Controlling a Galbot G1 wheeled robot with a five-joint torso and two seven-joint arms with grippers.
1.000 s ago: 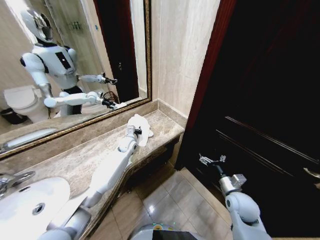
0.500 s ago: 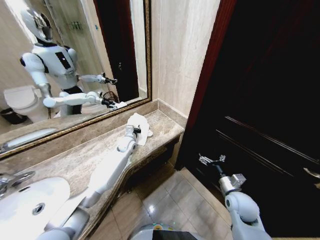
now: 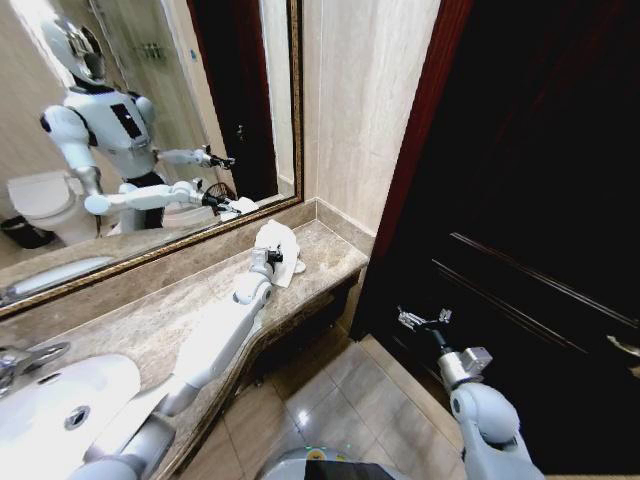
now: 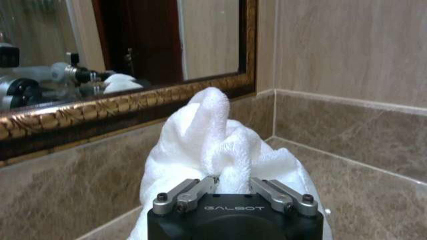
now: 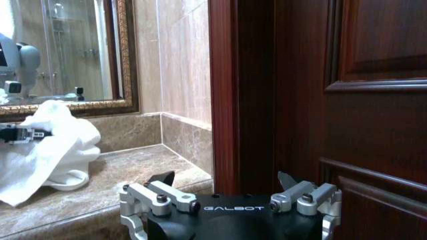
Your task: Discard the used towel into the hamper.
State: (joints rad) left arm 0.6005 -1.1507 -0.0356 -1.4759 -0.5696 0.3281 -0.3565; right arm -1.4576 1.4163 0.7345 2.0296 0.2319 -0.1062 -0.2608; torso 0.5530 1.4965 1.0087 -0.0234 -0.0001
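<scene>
Our left end effector (image 3: pixel 268 256) reaches out over the far right end of the marble counter (image 3: pixel 150 320), near the corner below the mirror (image 3: pixel 120 120). Its fingers are closed on a bunched fold of the white towel (image 4: pixel 220 145), which rises in a peak just beyond them and drapes down around them toward the counter. Our right end effector (image 3: pixel 422 318) hangs low to the right, well apart from the towel, in front of the dark wooden door (image 3: pixel 540 200), its fingers spread wide and holding nothing.
</scene>
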